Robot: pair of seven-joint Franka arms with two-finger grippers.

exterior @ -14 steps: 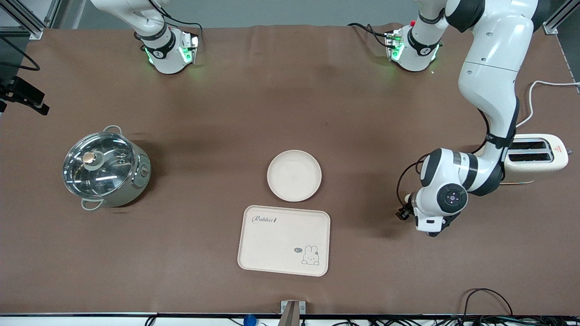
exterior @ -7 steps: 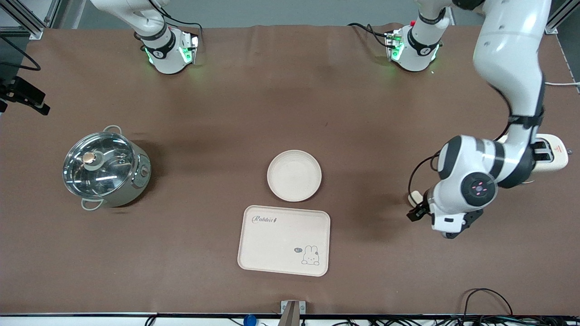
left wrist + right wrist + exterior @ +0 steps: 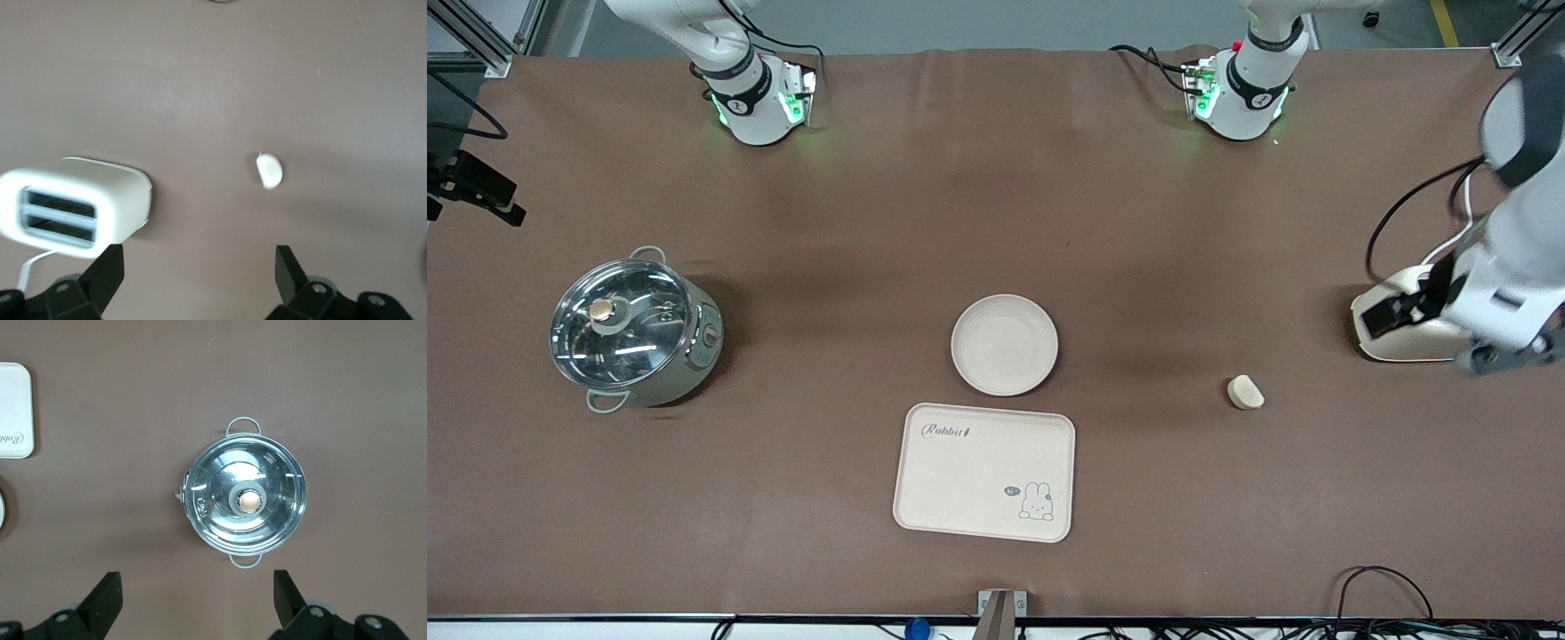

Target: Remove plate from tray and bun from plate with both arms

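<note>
The round cream plate (image 3: 1005,345) rests on the brown table, just farther from the front camera than the rabbit tray (image 3: 984,471). The small pale bun (image 3: 1245,392) lies alone on the table toward the left arm's end, also seen in the left wrist view as the bun (image 3: 269,171). My left gripper (image 3: 198,268) hangs open and empty, high over the table between the bun and the toaster; its arm (image 3: 1507,267) shows at the table's end. Open and empty too, my right gripper (image 3: 197,588) hovers high beside the pot (image 3: 247,500).
A lidded steel pot (image 3: 633,331) stands toward the right arm's end. A cream toaster (image 3: 1392,333) sits farther from the front camera than the bun, partly covered by the left arm; the toaster (image 3: 77,208) shows both slots. Cables trail at the table's near edge.
The left arm has risen and swung away from the bun toward the toaster, leaving the bun uncovered on the table. Plate, tray, pot and the right arm have not moved.
</note>
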